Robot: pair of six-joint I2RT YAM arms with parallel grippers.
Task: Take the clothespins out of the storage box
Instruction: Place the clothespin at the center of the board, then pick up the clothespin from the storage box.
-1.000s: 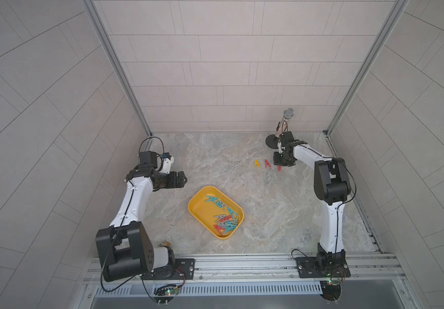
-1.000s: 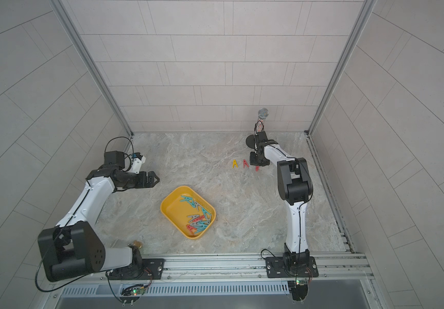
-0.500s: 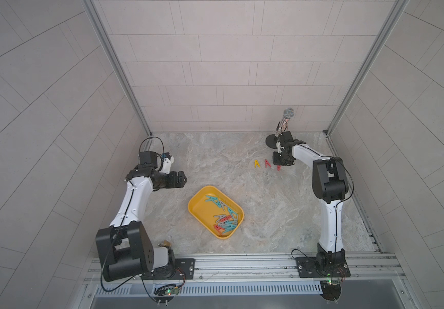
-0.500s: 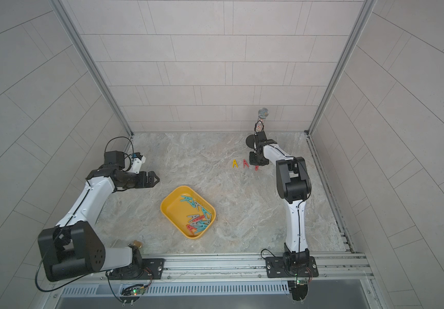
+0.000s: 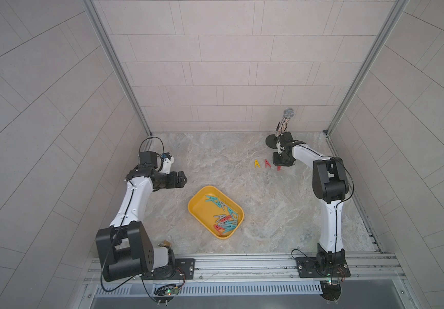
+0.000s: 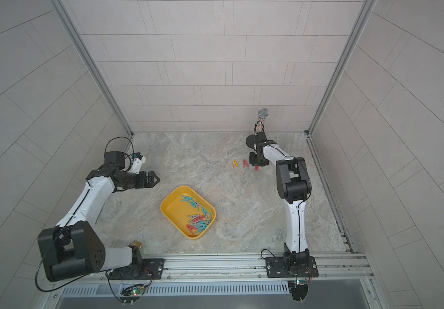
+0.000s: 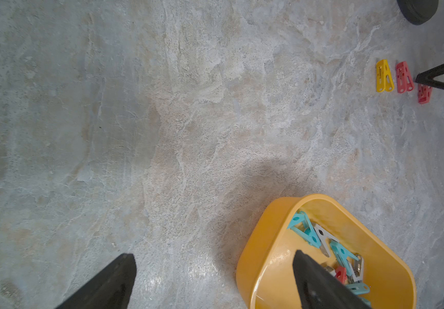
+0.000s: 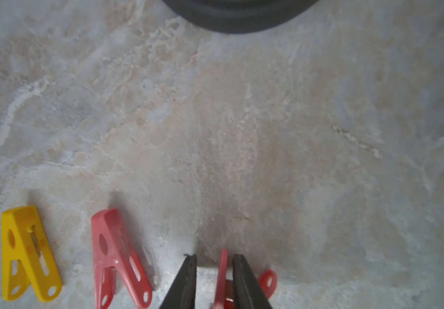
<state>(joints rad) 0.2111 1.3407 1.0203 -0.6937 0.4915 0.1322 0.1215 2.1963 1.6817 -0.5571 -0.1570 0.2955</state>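
My right gripper (image 8: 214,257) straddles a red clothespin (image 8: 223,267), jaws slightly apart; a second red clothespin (image 8: 120,259) and a yellow clothespin (image 8: 28,254) lie beside.

The work surface (image 5: 215,160) is a flat slab with grey-beige marbling; the yellow storage box (image 5: 200,211) rests directly on it, set diagonally. Beyond the storage box, toward the back wall and the robot's right, three pegs form a short row: a yellow clothespin (image 5: 257,163); just beside it a red clothespin (image 5: 268,163); then a second red clothespin (image 5: 278,168), partly covered from above. Farther back stands a black round base (image 5: 270,140); nearer than the storage box, leftward, a small brass-coloured object (image 5: 165,243) sits at the surface's edge.
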